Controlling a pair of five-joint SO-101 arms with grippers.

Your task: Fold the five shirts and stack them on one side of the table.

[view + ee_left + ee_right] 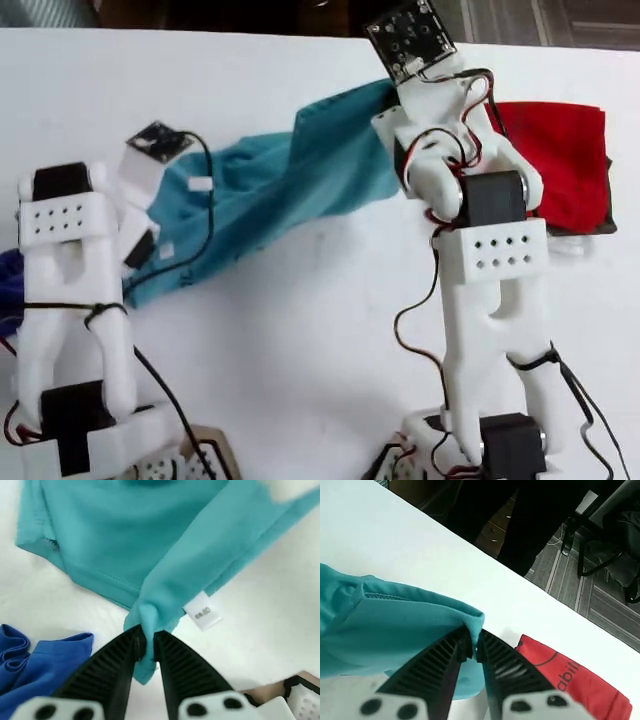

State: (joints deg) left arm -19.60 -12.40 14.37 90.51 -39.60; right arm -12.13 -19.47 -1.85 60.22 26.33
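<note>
1. Far left edge of the tabletop (300, 340): blue shirt (8, 285), crumpled, cut off by the border of the high view, just beside the left arm.
2. Next to it, left hand (147, 647): closed on a bunched corner of the teal shirt (150, 530), with the cloth pinched tight between the black ribbed fingers (100, 675). Small white label (202, 611) on the seam, just beside the grip.
3. Middle of the tabletop: teal shirt drawn out as a long band between both hands, running in the high view from the near left toward the far right. Wrinkled along its length, wider near the right arm. Not possible to tell how much of it lies on the white surface.
4. Right hand (474, 647), near the far edge of the tabletop: closed on the other end of the teal shirt, a hemmed edge folded over the fingertips.
5. Far right: red shirt (560, 160), folded flat, just beside the right arm and partly hidden behind it. Some dark print on it in the right wrist view. Thin dark edge (600, 228) under its right side; not possible to tell what.
</note>
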